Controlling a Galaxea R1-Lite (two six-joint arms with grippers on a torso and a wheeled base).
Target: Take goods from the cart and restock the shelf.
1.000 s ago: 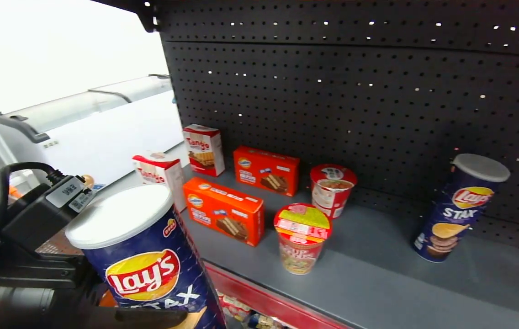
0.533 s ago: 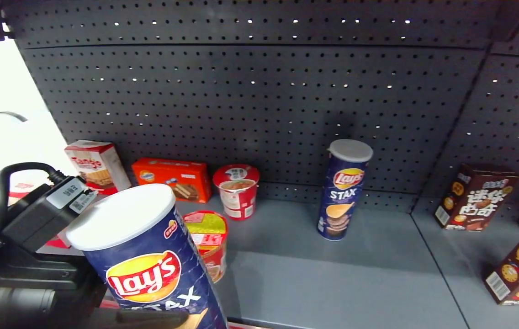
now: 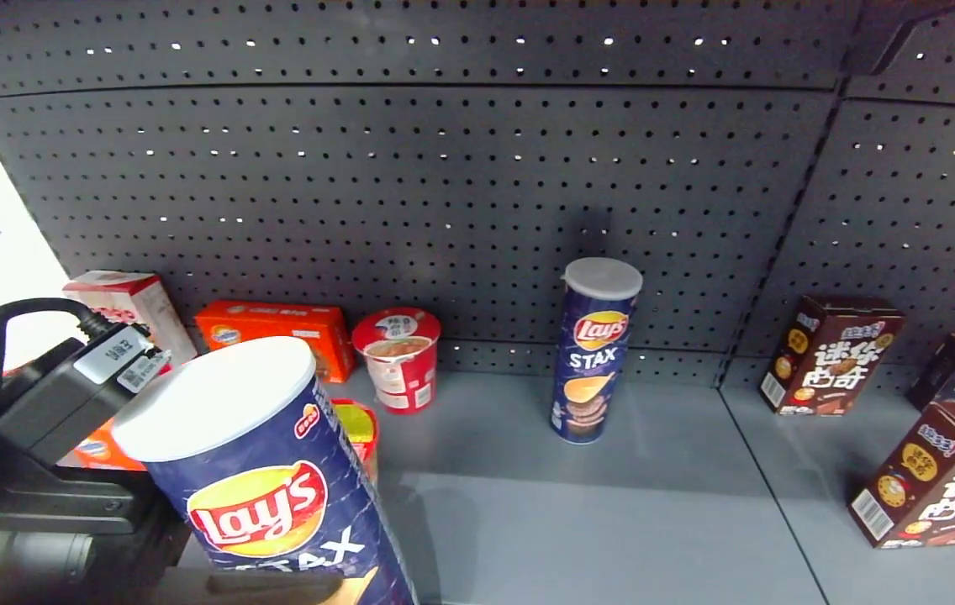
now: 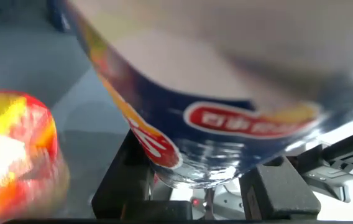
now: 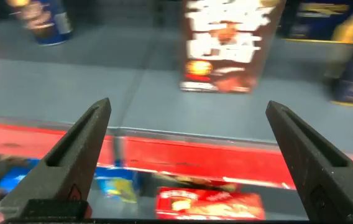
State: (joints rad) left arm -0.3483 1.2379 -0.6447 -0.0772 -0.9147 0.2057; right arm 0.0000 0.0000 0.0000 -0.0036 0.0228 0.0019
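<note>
Change: camera panned right; we now face shelf (image 3: 578,521) middle.
Left tool (image 4: 201,190): pinching chips can (image 3: 263,470), placement next.
Right tool (image 5: 189,155): spread, empty.

We see a red-and-yellow logo on the upright dark-blue chip tube (image 3: 593,361) and white characters on the brown carton (image 3: 831,353) right of it.
</note>
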